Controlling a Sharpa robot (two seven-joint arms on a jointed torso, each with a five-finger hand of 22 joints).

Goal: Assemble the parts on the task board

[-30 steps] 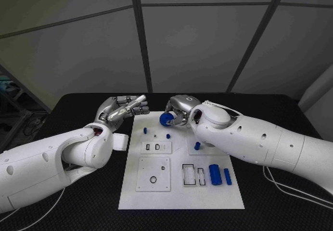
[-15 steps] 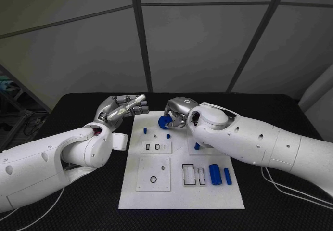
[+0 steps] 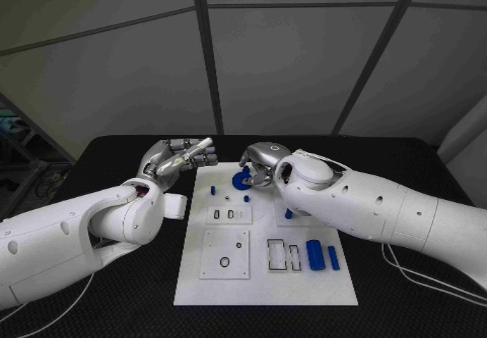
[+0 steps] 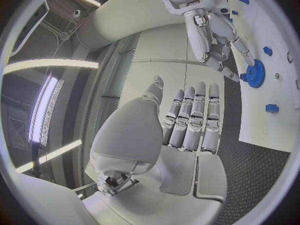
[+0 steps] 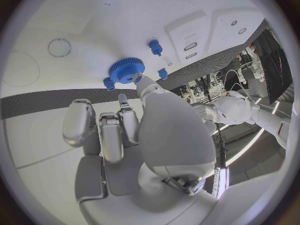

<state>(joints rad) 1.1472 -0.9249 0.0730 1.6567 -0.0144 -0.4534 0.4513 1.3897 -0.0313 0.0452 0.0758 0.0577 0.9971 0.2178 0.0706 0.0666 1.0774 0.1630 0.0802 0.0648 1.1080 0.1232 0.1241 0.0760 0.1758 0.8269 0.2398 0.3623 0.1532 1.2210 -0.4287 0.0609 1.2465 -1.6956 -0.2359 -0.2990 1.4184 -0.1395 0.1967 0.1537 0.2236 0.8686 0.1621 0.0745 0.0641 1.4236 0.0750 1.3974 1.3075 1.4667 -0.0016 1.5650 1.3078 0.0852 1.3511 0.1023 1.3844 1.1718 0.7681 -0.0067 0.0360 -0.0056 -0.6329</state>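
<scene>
The white task board [image 3: 266, 287] lies in the middle of the black table. My right hand [image 3: 260, 163] reaches over its far end and is letting go of a blue gear [image 3: 241, 181]. The gear [image 5: 127, 70] lies flat, low on the board, and the right hand's fingertips [image 4: 232, 71] touch the edge of the gear [image 4: 254, 73]. My left hand [image 3: 181, 158] hovers raised off the board's far left corner, fingers straight, holding nothing. Small blue pegs [image 3: 213, 190] [image 3: 245, 199] [image 3: 288, 213] stand on the board.
Two blue cylinders [image 3: 314, 255] [image 3: 333, 258] lie on the board's right side beside rectangular slots [image 3: 276, 255]. Two raised white plates [image 3: 229, 215] [image 3: 224, 253] with holes sit on its left half. Black table [image 3: 406, 296] surrounds the board.
The right hand has lowered the blue gear a little toward the board's far end. The left hand has hardly moved.
</scene>
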